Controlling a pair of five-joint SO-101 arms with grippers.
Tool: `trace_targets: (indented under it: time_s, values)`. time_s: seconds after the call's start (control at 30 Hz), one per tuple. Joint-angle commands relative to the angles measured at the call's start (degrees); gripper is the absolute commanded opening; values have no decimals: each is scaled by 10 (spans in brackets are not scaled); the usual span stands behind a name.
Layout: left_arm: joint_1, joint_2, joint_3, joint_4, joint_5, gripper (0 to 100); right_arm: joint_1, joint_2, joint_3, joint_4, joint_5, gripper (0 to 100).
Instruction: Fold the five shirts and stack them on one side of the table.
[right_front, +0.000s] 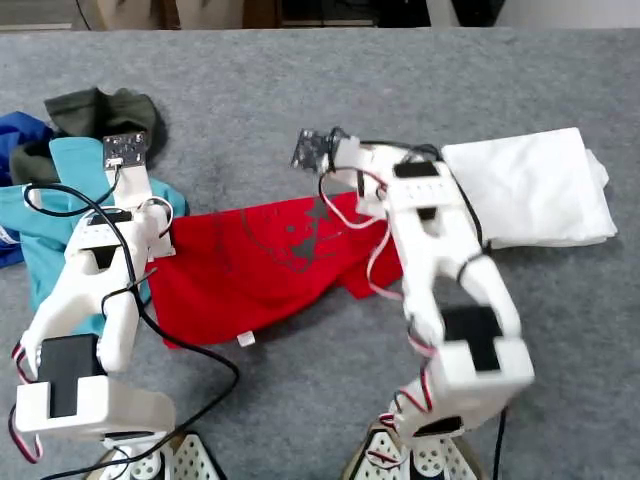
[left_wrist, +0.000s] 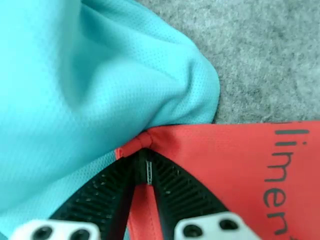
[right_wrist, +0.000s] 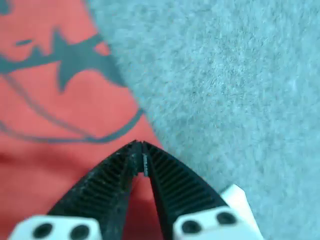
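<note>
One red shirt (right_front: 255, 265), spread mid-table, touching a teal shirt (right_front: 45, 215); a folded white shirt (right_front: 530, 190) lies at the far side. Left gripper (left_wrist: 143, 150) is clamped on the red hem. Right gripper (right_wrist: 139, 152) is closed too, hovering empty over the opposite edge.

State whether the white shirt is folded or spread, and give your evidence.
Folded: the white shirt lies as a compact rectangle with layered edges showing.
</note>
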Motion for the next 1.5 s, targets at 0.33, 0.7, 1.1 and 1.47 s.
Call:
trace_targets:
  time_s: [0.33, 0.7, 1.1, 1.47]
  values:
    - [-8, 0, -18, 1, -6, 19, -3, -164, -187, 492, 17, 2]
    - [-7, 0, -18, 1, -6, 19, -2, -378, 256, 295, 39, 2]
    - [-8, 0, -18, 1, -6, 19, 0, -179, 175, 123, -11, 2]
    - [-7, 0, -18, 1, -6, 19, -1, 15, -116, 88, -61, 2]
